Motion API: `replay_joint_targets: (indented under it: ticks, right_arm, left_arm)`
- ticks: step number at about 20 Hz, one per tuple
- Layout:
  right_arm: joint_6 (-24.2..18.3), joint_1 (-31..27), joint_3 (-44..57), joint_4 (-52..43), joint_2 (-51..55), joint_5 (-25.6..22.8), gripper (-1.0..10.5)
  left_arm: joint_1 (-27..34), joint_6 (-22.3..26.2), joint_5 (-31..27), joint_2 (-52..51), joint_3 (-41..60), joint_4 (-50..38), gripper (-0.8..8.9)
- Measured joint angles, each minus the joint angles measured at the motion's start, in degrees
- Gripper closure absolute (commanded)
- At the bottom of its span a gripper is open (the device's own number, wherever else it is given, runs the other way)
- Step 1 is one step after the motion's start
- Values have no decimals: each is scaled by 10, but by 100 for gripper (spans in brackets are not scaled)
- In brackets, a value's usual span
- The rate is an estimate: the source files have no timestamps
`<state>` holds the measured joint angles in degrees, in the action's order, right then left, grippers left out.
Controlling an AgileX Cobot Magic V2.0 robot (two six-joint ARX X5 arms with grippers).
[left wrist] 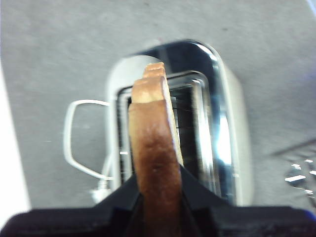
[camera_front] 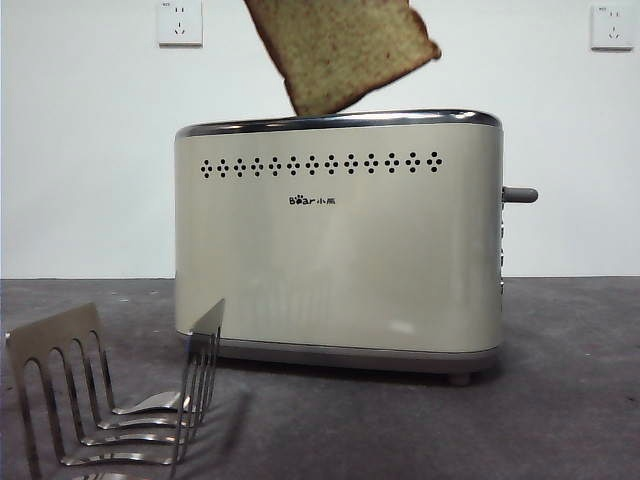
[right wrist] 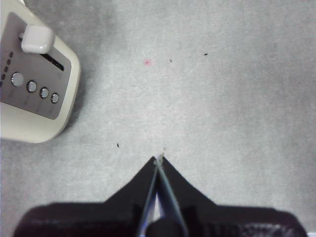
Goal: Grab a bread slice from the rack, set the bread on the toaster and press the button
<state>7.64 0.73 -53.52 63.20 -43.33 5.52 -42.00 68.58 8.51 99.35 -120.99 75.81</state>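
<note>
The slice of bread [camera_front: 340, 50] hangs tilted just above the chrome top of the cream toaster [camera_front: 340, 260], its lower corner over the slot. My left gripper [left wrist: 158, 183] is shut on the bread's brown crust [left wrist: 155, 143], above the toaster's open slot [left wrist: 197, 123]; the gripper itself is above the front view's top edge. The grey button [camera_front: 520, 194] sticks out of the toaster's right end. My right gripper [right wrist: 159, 160] is shut and empty over bare table beside that end, where the lever [right wrist: 37, 39] and a row of round knobs show. The silver rack [camera_front: 110, 400] stands empty at front left.
A white cord [left wrist: 74, 143] loops on the table beside the toaster. Two wall sockets [camera_front: 180, 22] [camera_front: 611, 27] are on the white wall behind. The rack's edge shows in the left wrist view [left wrist: 298, 175]. The grey table [camera_front: 560, 400] extends right of the toaster.
</note>
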Motion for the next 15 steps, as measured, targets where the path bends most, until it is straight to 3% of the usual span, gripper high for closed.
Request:
replay_joint_targets:
  ticks: [3,15]
  right_arm:
    - [0,0,0,0,0,-1,946]
    - [0,0,0,-16,0,-1,946]
  left_arm:
    - [1,15,-14,-10,41,2,824]
    - [16,32,-30,3,42,2,824]
